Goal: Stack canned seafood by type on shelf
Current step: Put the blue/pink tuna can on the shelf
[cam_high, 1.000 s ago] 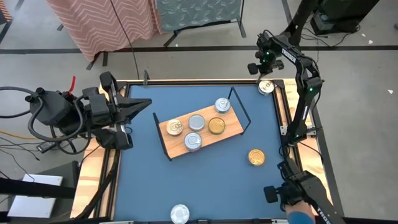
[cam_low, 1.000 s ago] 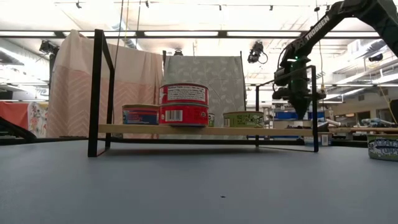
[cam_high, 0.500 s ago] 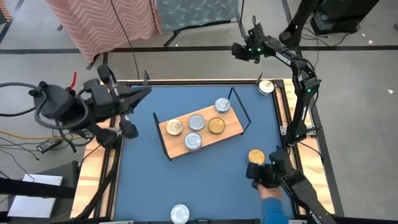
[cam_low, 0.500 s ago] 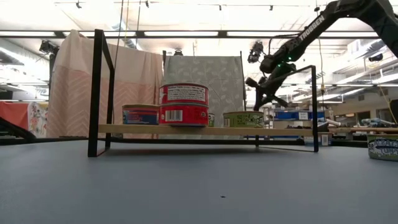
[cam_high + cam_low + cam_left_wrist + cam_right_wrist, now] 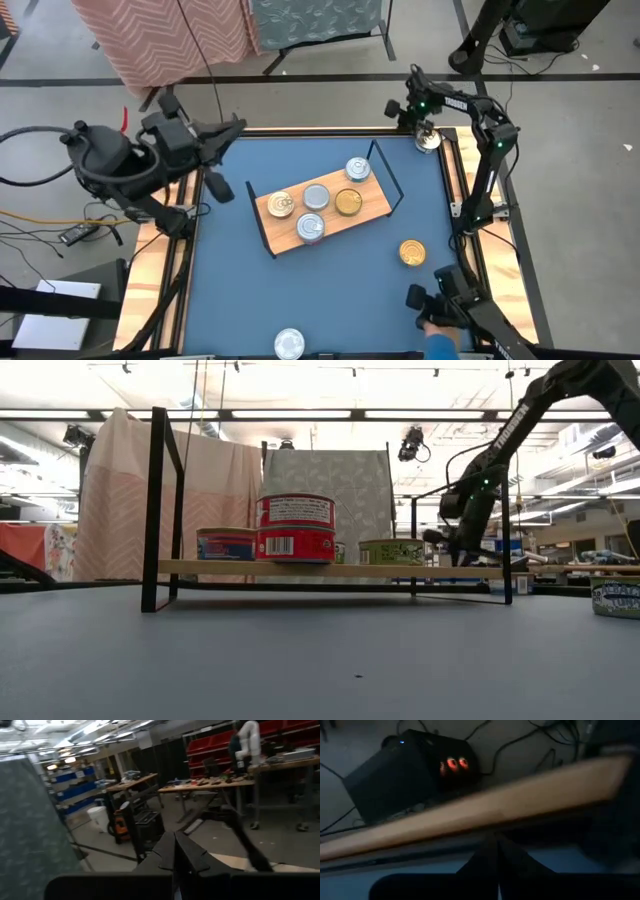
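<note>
The shelf (image 5: 372, 212), a light-wood board with black wire ends, stands mid-table and carries several tins of the canned seafood, gold (image 5: 281, 204) and silver (image 5: 316, 196). In the low view a red tin (image 5: 295, 528) stands tallest on it. A loose gold tin (image 5: 412, 252) rests flat on the blue table, and a silver tin (image 5: 430, 142) lies at the far right corner. My right gripper (image 5: 422, 124) is shut and slants down just beside that tin; in the right wrist view (image 5: 497, 842) it is over the wooden rim. My left gripper (image 5: 238, 124) is shut and held high over the far left corner.
Another silver tin (image 5: 289, 343) lies at the near edge. A dark object with a blue part (image 5: 440, 305) reaches in at the near right corner. The wooden rim (image 5: 460, 180) frames the table. Bare blue surface (image 5: 240, 290) spreads left of and in front of the shelf.
My right gripper swung out level toward the table's left beyond the far edge, then turned back and came down, tipped slightly, beside the corner tin. My left arm swung toward the far edge, still shut. The dark object at the near right shifted about.
</note>
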